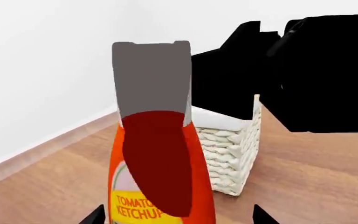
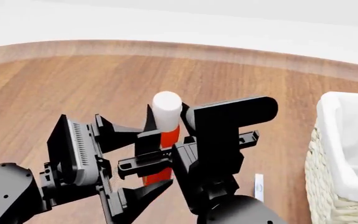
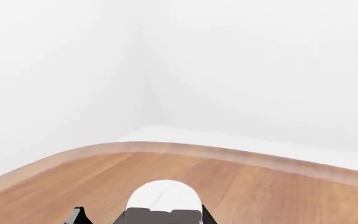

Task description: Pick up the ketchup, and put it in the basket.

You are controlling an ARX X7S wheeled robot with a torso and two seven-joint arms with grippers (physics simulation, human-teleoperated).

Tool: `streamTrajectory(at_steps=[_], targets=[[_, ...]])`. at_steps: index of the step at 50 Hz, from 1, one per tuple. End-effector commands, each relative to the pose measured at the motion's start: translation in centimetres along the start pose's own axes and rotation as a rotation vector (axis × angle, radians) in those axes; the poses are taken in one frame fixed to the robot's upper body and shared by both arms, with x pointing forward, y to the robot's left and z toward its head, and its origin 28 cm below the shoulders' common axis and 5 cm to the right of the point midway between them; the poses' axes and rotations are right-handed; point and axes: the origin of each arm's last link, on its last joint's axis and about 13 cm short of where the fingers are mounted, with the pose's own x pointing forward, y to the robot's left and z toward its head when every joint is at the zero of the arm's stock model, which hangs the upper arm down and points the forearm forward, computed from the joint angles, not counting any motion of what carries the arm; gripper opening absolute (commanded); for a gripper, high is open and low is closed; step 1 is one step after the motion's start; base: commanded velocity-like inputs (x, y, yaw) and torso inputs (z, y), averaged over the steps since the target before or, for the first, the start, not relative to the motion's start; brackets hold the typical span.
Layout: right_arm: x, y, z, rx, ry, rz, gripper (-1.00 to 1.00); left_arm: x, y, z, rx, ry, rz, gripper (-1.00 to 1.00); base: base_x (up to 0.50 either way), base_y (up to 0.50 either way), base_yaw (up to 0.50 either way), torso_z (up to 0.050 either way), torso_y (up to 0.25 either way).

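standing upright on the wooden floor (image 2: pixel 73 84), the ketchup (image 2: pixel 164 140) rises between the two black arms, its white cap (image 2: pixel 166 111) poking up above them in the head view. the left gripper (image 2: pixel 143 154) reaches in from the left with its fingers either side of the red body – whether they press on the bottle or only flank it, i cannot tell, since the right arm's black bulk covers part of it. the right gripper (image 3: pixel 140 218) sits just above and behind the cap; in the right wrist view only two dark finger tips show at either side of the white cap (image 3: pixel 163 198), with the ketchup held between them.

in the left wrist view the bottle (image 1: pixel 160 168) fills the middle, close up, with its yellow label (image 1: pixel 138 207) reading "tomato ketchup" – the basket (image 1: pixel 232 154) stands behind it on the floor, apart from it, half hidden by the black right arm (image 1: pixel 309 70). in the head view the basket (image 2: pixel 347 154) is off to the right, its white liner folded over the woven wall. a small white card (image 2: pixel 258 186) lies on the floor between the arms and the basket. a curved pale skirting (image 3: pixel 229 156) runs along the white wall.
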Motion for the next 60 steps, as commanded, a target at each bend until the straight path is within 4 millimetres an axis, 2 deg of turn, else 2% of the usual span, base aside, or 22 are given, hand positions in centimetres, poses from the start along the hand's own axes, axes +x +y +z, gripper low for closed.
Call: streamTrajectory(at_steps=[1,26,30,34,35,40,43,44,45,46,48,49,60], targets=[[1.3,-1.6,0.8,-0.064,-0.084,-0.041,-1.00,0.2,-0.2,0.1,-0.001,-0.014,-0.031,1.00,0.00,0.00,0.00,0.000,0.000],[0.3,-5.3,4.3,-0.111,-0.149,-0.200,-1.00,-0.5,-0.1,-1.4,0.024,-0.061,0.138,1.00,0.00,0.00,0.00,0.000,0.000],[0.3,-6.4,5.2,-0.122,-0.161,-0.241,-1.00,-0.6,-0.1,-1.4,0.013,-0.113,0.212,1.00,0.00,0.00,0.00,0.000,0.003],[0.2,-7.3,5.8,-0.139,-0.167,-0.282,-1.00,-0.6,-0.5,-2.4,0.032,-0.102,0.263,1.00,0.00,0.00,0.00,0.000,0.000],[0.2,-7.6,6.0,-0.142,-0.169,-0.295,-1.00,-0.4,-0.6,-2.7,0.076,-0.095,0.334,1.00,0.00,0.00,0.00,0.000,0.000],[0.4,-8.8,6.8,-0.162,-0.166,-0.348,-1.00,-0.3,-0.7,-4.0,0.068,-0.101,0.547,1.00,0.00,0.00,0.00,0.000,0.000],[0.4,-9.5,7.3,-0.171,-0.163,-0.377,-1.00,-0.5,-1.4,-4.3,0.057,-0.117,0.577,1.00,0.00,0.00,0.00,0.000,0.000],[0.5,-9.7,7.4,-0.170,-0.161,-0.382,-1.00,-0.6,-1.7,-4.3,0.106,-0.097,0.617,1.00,0.00,0.00,0.00,0.000,0.000],[0.5,-10.0,7.4,-0.187,-0.154,-0.400,-1.00,-0.7,-2.1,-4.0,0.071,-0.110,0.621,1.00,0.00,0.00,0.00,0.000,0.000],[0.5,-10.2,7.5,-0.185,-0.153,-0.408,-1.00,-0.7,-2.3,-3.9,0.126,-0.097,0.660,1.00,0.00,0.00,0.00,0.000,0.000],[0.5,-10.6,7.7,-0.196,-0.152,-0.426,-1.00,-0.9,-2.8,-3.6,0.119,-0.114,0.677,1.00,0.00,0.00,0.00,0.000,0.000],[0.4,-11.0,8.1,-0.196,-0.156,-0.444,-1.00,-1.0,-2.9,-3.6,0.163,-0.111,0.761,1.00,0.00,0.00,0.00,0.000,0.000],[-1.1,-14.3,11.4,-0.261,-0.156,-0.616,-1.00,-2.1,-4.4,-3.4,0.260,-0.120,0.835,1.00,0.00,0.00,0.00,0.001,0.001]])
